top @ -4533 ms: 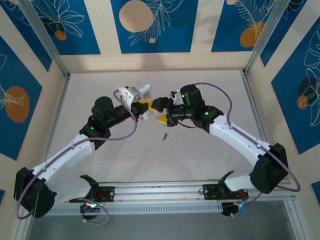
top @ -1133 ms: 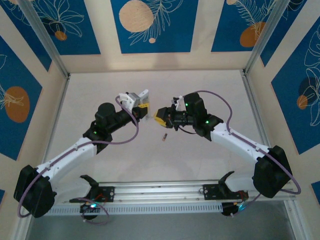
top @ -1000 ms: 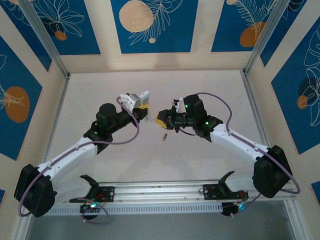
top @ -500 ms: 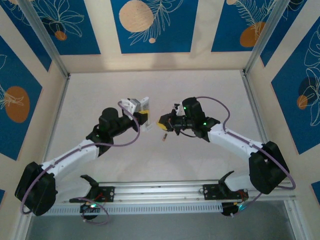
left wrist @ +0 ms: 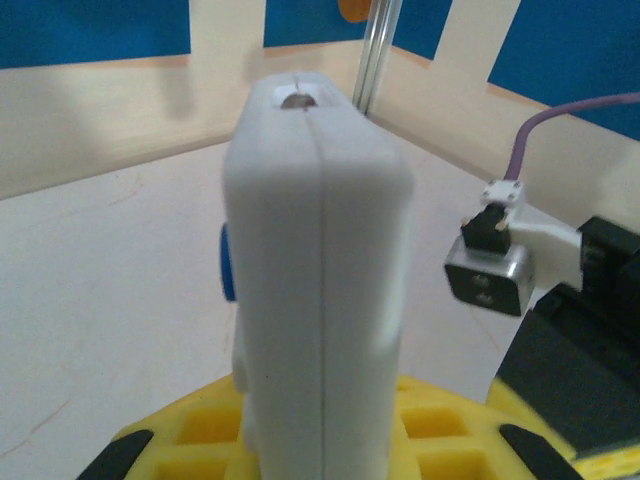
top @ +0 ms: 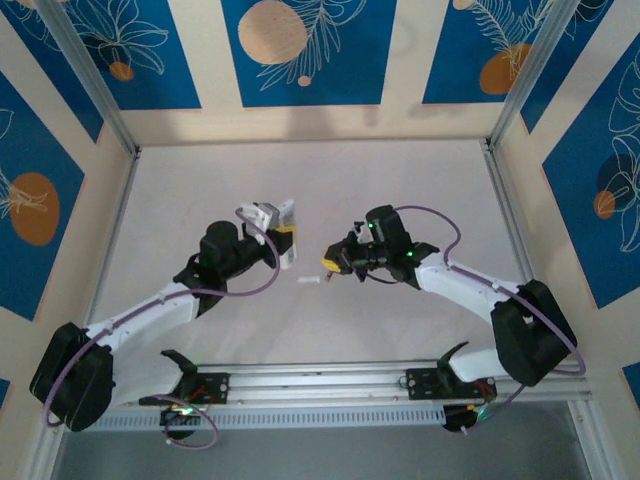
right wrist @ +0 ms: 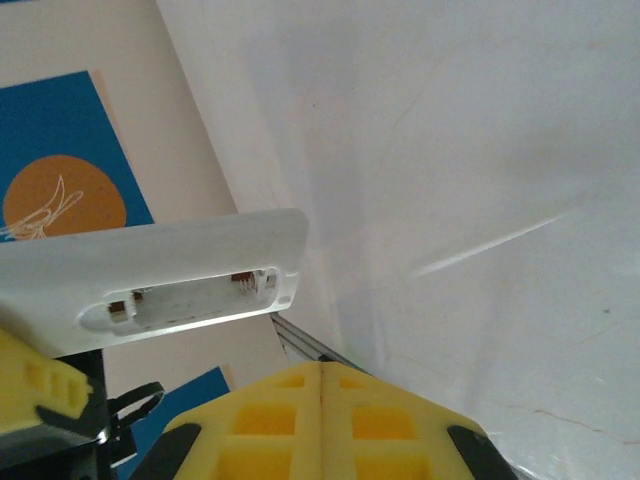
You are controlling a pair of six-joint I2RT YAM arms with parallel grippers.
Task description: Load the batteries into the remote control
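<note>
The left gripper [top: 283,236] is clamped on the remote control [top: 286,212] at mid-table. The white bar juts out of the yellow pads [left wrist: 200,440], long axis running away from the bases, and its open battery bay [right wrist: 190,297] faces the right arm. Between the arms a small white piece [top: 308,282] lies on the table [top: 400,180], and just right of it the right gripper [top: 330,264] hangs low, its pads pressed together.
</note>
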